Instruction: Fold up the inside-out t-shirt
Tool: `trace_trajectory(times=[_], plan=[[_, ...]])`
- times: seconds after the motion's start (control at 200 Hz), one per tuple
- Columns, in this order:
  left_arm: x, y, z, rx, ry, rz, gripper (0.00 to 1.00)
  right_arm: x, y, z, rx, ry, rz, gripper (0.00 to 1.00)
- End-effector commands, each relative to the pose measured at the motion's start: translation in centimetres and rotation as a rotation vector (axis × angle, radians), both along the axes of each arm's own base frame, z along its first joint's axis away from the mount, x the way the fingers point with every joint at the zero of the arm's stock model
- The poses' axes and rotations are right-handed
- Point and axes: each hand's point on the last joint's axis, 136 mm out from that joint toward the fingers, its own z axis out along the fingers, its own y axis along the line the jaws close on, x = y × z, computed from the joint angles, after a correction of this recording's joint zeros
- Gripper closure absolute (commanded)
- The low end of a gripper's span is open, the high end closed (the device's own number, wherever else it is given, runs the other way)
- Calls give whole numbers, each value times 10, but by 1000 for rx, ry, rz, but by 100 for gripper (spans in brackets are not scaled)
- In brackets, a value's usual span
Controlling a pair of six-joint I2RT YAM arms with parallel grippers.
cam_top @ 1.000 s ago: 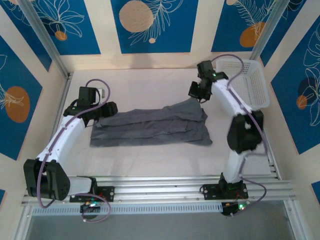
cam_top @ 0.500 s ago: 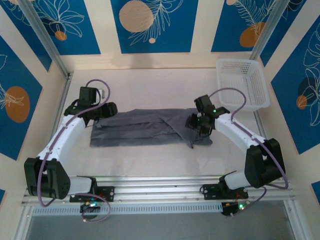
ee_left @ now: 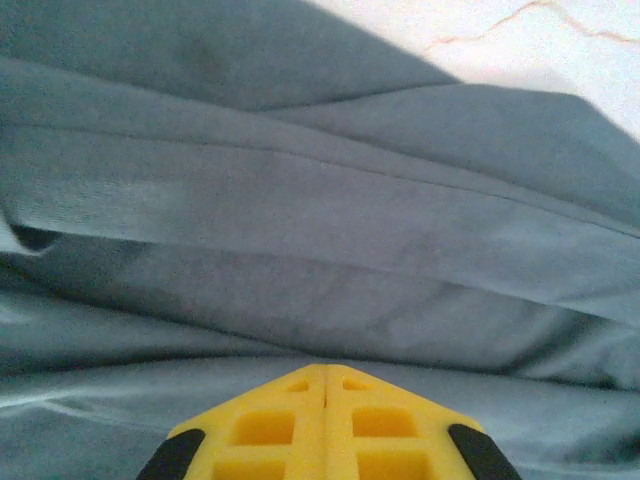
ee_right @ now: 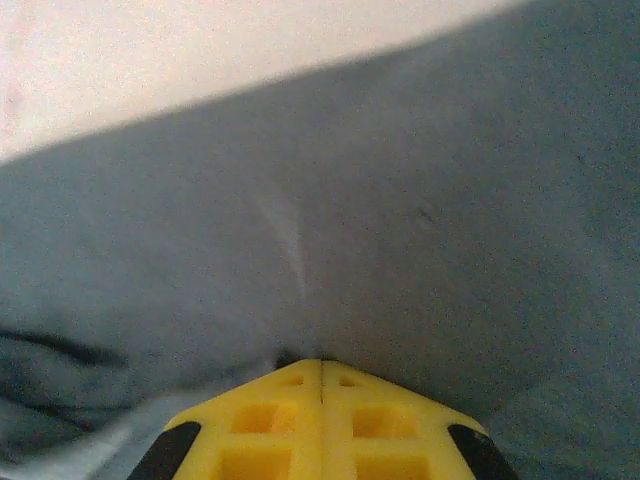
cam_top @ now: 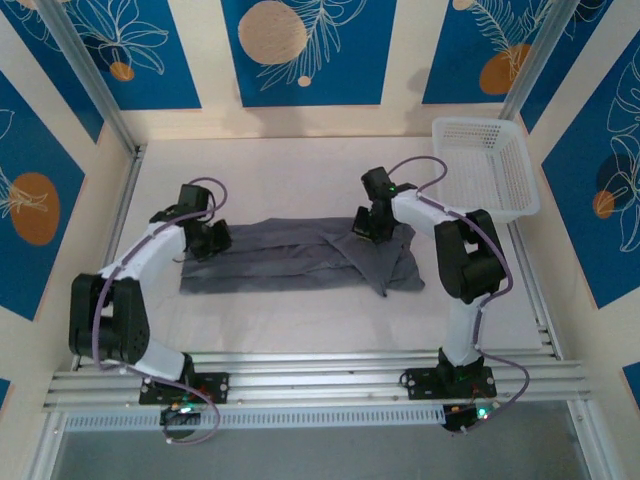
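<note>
I'm looking down on the pale bench (cam_top: 300, 170). The t-shirt (cam_top: 290, 255) lies flat across its middle as a long grey band running left to right, with layered lengthwise folds and a loose flap turned over near its right end. The white mesh basket (cam_top: 530, 190) sits at the far right corner, well apart from the cloth.

The left gripper (cam_top: 212, 240) is above the shirt's left end. In its wrist view the yellow fingers (ee_left: 290, 425) are pressed together, with their tips in plain view above the fabric (ee_left: 320, 200).

The right gripper (cam_top: 365, 225) is at the far edge near the right end. It is closed too, and a small pucker of cloth (ee_right: 400, 230) runs into its tips (ee_right: 321, 365).
</note>
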Motion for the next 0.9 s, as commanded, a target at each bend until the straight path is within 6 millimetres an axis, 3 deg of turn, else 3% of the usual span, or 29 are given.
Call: trace_trajectory(times=[0.0,0.14,0.295,0.43,0.53,0.61,0.74,0.895], plan=[[21,-9,-14,-28,6,68,100,-16,-9,-1,5,68,-34,100],[48,-18,-44,-29,61,100,100,-22,-11,-13,-16,133,-62,100],[80,-16,-68,14,91,143,100,-22,-1,-15,25,162,-87,100],[116,-22,-86,5,108,150,100,-34,16,-16,64,205,-92,100],[152,-28,-97,-12,93,147,100,-55,38,-22,93,257,-78,100],[187,-36,-102,-39,53,125,100,-74,66,-26,155,292,-42,100],[242,-57,-96,-102,-49,47,100,-108,139,-22,298,353,138,100],[281,-71,-73,-145,-149,-5,100,-143,222,-13,316,335,414,100]])
